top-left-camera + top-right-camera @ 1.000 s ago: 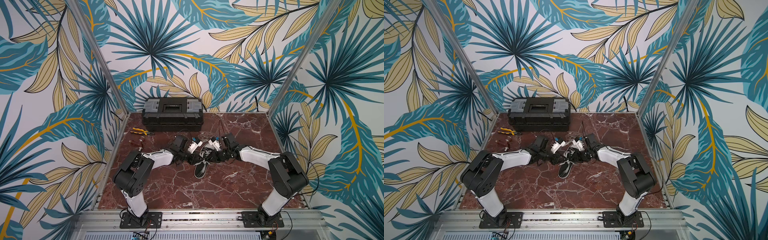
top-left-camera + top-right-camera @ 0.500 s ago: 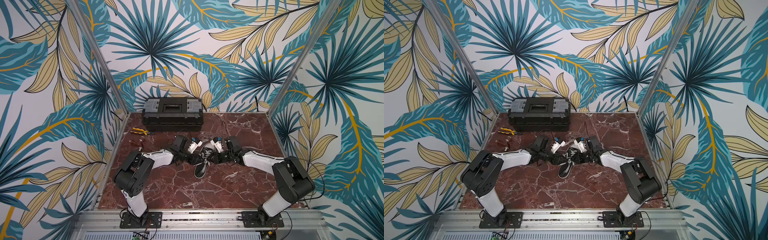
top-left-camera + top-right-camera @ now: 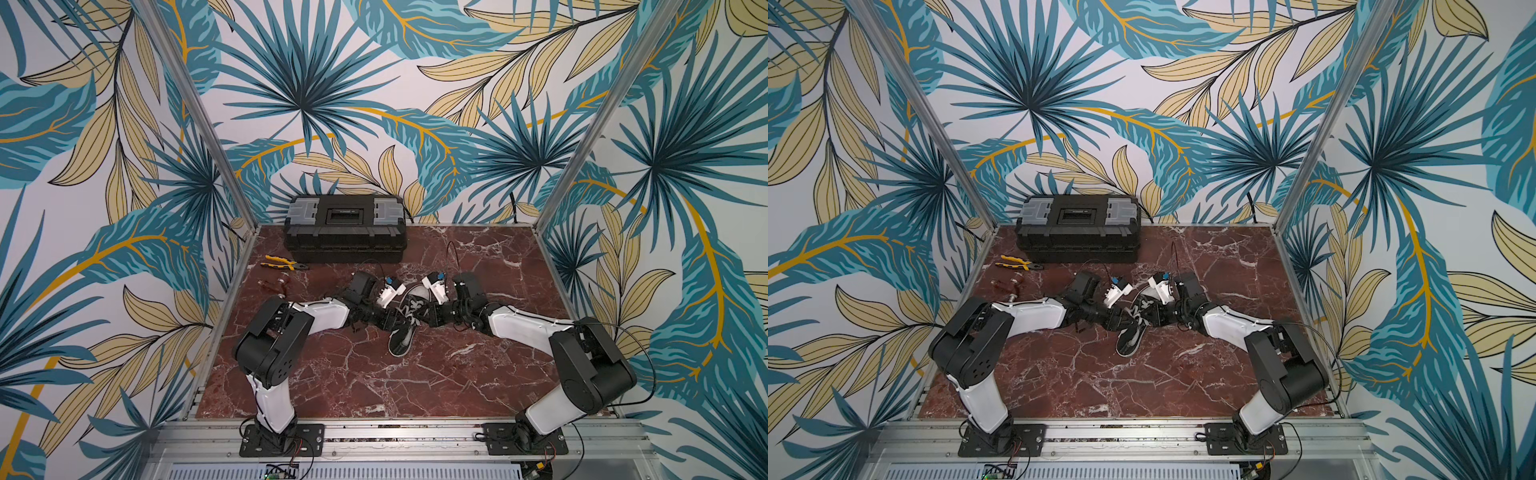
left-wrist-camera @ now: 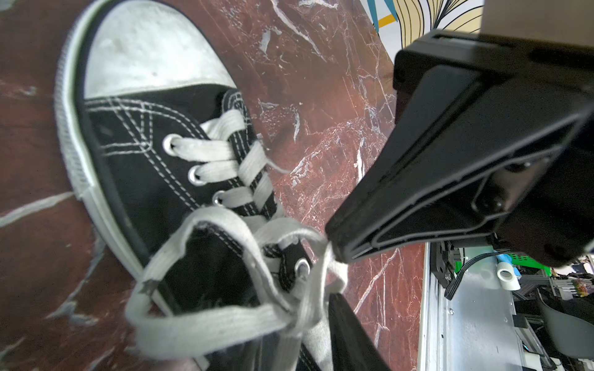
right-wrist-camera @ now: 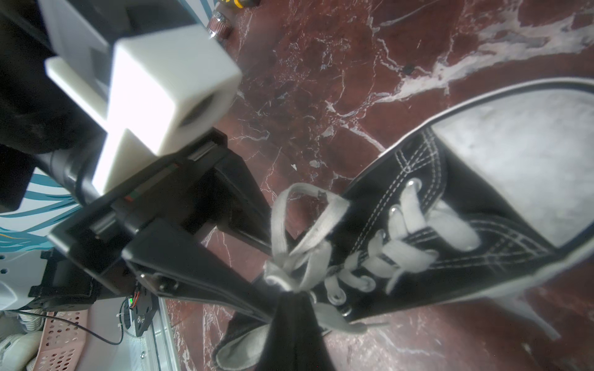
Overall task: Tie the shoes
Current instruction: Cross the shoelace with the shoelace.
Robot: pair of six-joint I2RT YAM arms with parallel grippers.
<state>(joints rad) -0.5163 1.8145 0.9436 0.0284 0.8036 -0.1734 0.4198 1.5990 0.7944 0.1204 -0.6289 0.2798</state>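
Although the laces [image 4: 205, 327] are crossed into a loose tangle with one open loop above the top eyelet [image 4: 302, 266], nothing looks drawn snug, so I judge the tying to be roughly midway; a firm knot and a finished bow are left to do. The shoe [image 3: 400, 337] lies in the middle of the table [image 3: 457, 374], toe toward the far edge. The right gripper [image 4: 336, 250] is pinched closed on a strand just beside that eyelet; the left gripper [image 5: 270, 282] has its fingers parted on either side of the tangle and grips nothing that I can see. Black canvas with white double stitching makes the upper; the toe cap [image 4: 144, 51] is scuffed, matt white rubber, rounded; the sole edge [image 4: 69, 135] is ribbed; the laces are flat, woven, slightly frayed and limp; the table is glossy red-brown marble with white veins.
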